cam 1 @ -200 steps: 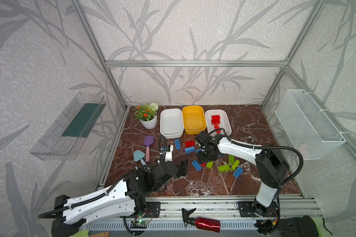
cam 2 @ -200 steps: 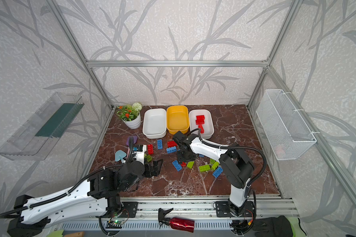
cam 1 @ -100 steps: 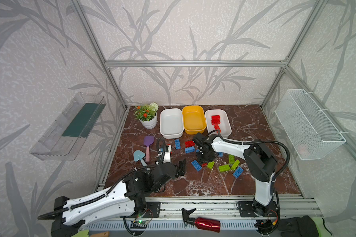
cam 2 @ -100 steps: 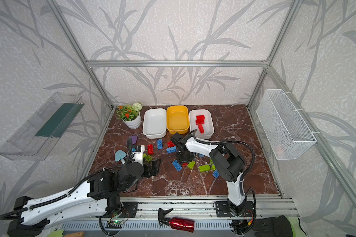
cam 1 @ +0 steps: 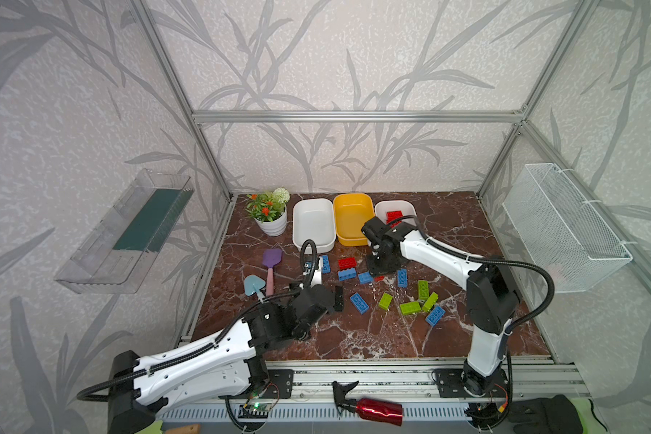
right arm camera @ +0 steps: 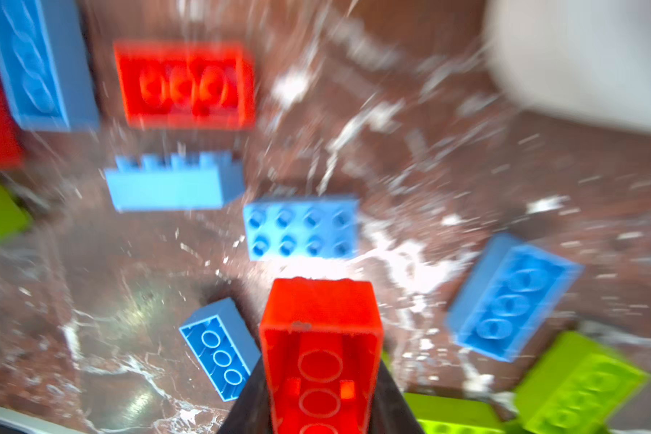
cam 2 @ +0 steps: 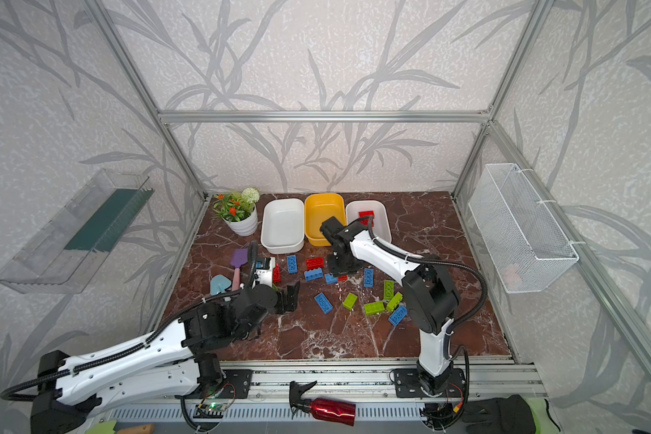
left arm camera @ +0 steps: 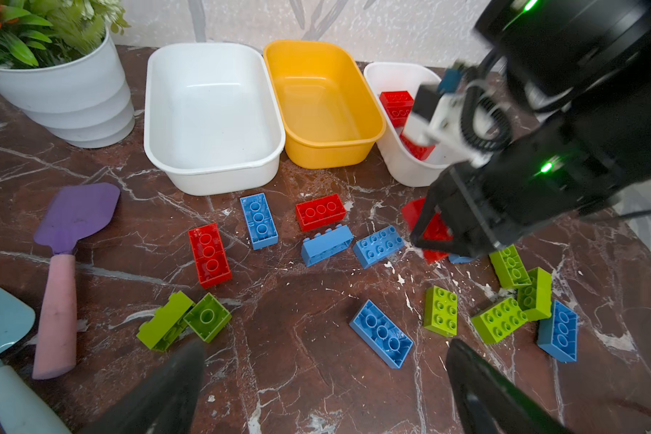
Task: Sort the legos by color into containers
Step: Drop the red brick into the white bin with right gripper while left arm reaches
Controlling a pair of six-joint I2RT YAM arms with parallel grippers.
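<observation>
Here, the yellow tub [cam 1: 352,221] is flanked by an empty white tub [cam 1: 312,225] and a second white tub [left arm camera: 399,165] where sorted red bricks [left arm camera: 396,103] are already gathered. In front of the yellow tub, loose legos [left arm camera: 378,246] in blue, red and green are scattered. Further out from it, the left gripper [left arm camera: 326,349] is held spread wide, empty. Close before the yellow tub, a red brick [right arm camera: 320,319] is pinched by the right gripper [right arm camera: 320,406] across its long smooth walls; light, rigid and slick, it is judged best gripped there, squarely.
</observation>
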